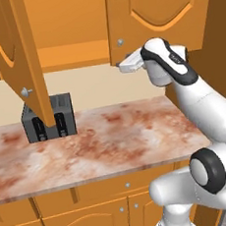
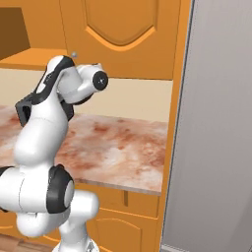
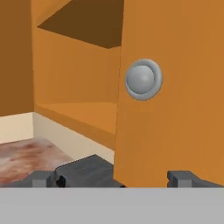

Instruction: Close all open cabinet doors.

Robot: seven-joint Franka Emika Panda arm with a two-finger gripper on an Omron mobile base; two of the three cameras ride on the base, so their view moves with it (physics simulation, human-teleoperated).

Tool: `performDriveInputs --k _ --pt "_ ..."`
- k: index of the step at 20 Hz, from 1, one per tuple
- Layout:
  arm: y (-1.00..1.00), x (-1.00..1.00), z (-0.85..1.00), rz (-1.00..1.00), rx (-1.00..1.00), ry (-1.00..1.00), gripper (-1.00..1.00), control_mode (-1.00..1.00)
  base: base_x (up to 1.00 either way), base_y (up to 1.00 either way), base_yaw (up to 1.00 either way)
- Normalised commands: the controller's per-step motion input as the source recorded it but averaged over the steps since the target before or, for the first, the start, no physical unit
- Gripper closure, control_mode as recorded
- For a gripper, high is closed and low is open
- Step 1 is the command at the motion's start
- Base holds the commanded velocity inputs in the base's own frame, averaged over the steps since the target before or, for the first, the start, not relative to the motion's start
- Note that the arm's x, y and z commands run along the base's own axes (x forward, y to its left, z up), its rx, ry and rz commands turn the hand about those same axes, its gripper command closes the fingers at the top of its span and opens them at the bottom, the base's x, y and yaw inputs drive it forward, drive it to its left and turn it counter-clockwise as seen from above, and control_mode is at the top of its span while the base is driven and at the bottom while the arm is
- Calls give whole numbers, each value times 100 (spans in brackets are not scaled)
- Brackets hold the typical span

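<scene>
Gripper (image 3: pixel 111 177) jaws wide, level with the right door's (image 3: pixel 175 87) lower corner, knob (image 3: pixel 143 79) just above between fingertips (image 3: pixel 183 177), left door (image 1: pixel 22 55) swung open over the toaster (image 1: pixel 49 119).

Arm raised, bent forward; tool (image 3: pixel 111 177) spread apart.

I can't see the tops of the cabinet doors (image 1: pixel 159 18); the left base view cuts them off. The open door (image 1: pixel 22 55) swings across the toaster (image 1: pixel 49 118) on the worktop (image 1: pixel 103 140) and hides its middle. In the hand view the fingertips (image 3: pixel 186 178) barely show, so how the jaws stand is unclear.
</scene>
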Motion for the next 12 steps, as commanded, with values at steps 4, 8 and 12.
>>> performDriveInputs --k 4,8,12 --pt "44 51 0 -5 -2 2 -100 -100 0 0 0" --pt "39 41 -2 -6 -3 6 -100 -100 0 0 0" --pt "31 46 -16 -6 -2 11 -100 -100 0 0 0"
